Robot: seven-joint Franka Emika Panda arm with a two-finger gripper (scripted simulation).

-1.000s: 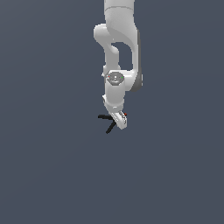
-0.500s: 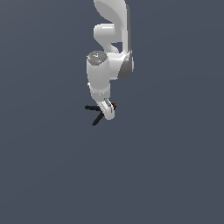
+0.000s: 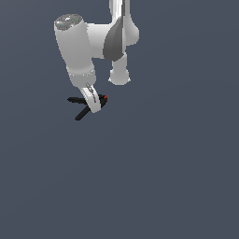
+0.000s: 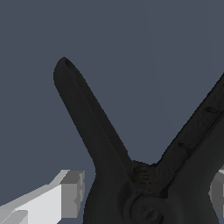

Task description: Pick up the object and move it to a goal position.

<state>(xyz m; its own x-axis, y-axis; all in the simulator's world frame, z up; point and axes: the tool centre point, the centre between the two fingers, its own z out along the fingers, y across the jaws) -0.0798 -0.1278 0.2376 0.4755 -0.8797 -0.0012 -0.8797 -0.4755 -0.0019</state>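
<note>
Between claw (image 3: 94, 105) fingers: black clamp (image 3: 83, 106).

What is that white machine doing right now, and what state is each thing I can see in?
Gripper: pointing down, its fingers on either side of the black clamp; they are gripping it.
Black clamp: between the gripper's fingers, handles splayed wide apart, red tip toward the exterior view's right.
Robot arm: bent over, carrying the clamp.
</note>
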